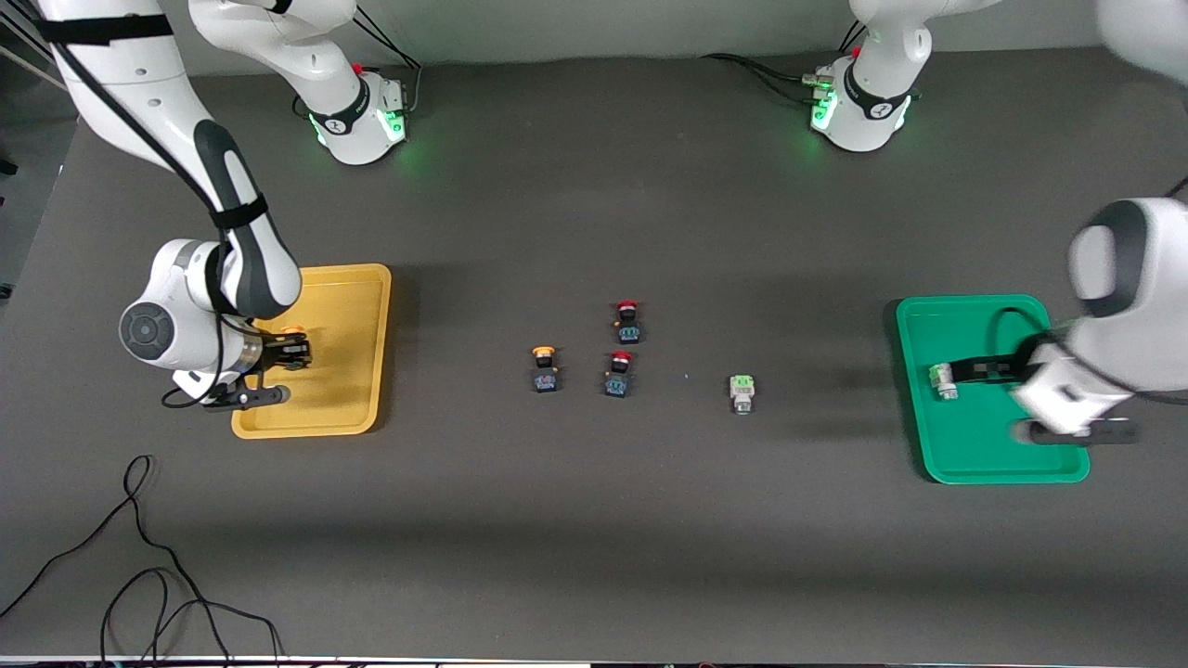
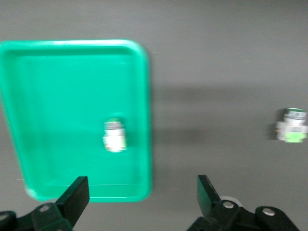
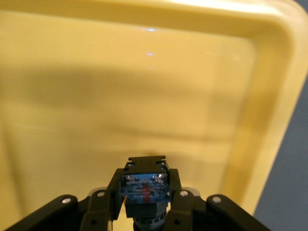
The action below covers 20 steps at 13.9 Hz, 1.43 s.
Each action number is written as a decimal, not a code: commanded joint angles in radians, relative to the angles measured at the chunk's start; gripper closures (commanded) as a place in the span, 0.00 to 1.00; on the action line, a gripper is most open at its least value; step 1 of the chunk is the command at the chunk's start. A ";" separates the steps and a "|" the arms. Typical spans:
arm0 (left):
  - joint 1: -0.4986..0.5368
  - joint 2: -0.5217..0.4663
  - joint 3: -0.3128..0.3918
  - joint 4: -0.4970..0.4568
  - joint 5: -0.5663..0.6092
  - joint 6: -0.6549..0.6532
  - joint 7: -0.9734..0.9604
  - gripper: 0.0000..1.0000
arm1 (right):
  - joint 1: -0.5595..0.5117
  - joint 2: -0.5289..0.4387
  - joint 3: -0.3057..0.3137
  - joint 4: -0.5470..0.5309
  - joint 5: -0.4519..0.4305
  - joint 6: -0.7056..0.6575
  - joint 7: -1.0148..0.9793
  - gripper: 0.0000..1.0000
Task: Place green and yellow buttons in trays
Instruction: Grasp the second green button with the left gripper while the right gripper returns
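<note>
Yellow tray [image 3: 269, 96] under right gripper [image 3: 144, 202], jaws pinching yellow button [image 3: 144, 187]; left gripper [image 2: 142, 197] spread.

1. Yellow tray [image 3: 269, 96]: smooth moulded plastic, semi-gloss, with soft light reflections on rim and floor.
2. Green tray [image 2: 72, 96]: smooth plastic with a slight sheen along the raised rim.
3. Table [image 1: 594, 520]: dark grey covering, matt, no reflections.
4. Robot arm shells [image 1: 232, 232]: glossy white plastic with matt black joint bands.
5. Left gripper [image 2: 143, 195] fingers [image 2: 77, 192]: matt black.
6. Green-capped button [image 1: 742, 391]: pale plastic cap on a whitish-grey body.
</note>
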 commanded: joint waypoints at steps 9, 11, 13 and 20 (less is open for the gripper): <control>-0.358 0.135 0.016 -0.067 -0.021 0.235 -0.338 0.00 | 0.003 -0.106 0.004 0.150 0.083 -0.351 0.045 0.00; -0.386 0.179 0.016 -0.094 -0.011 0.336 -0.401 0.00 | 0.040 -0.127 0.013 0.201 0.092 -0.423 0.131 0.00; -0.397 0.227 0.019 -0.096 0.012 0.401 -0.427 0.00 | 0.113 -0.138 0.013 0.242 0.132 -0.453 0.224 0.00; -0.397 0.291 0.022 -0.097 0.052 0.452 -0.489 0.71 | 0.417 -0.040 0.013 0.410 0.241 -0.380 0.710 0.00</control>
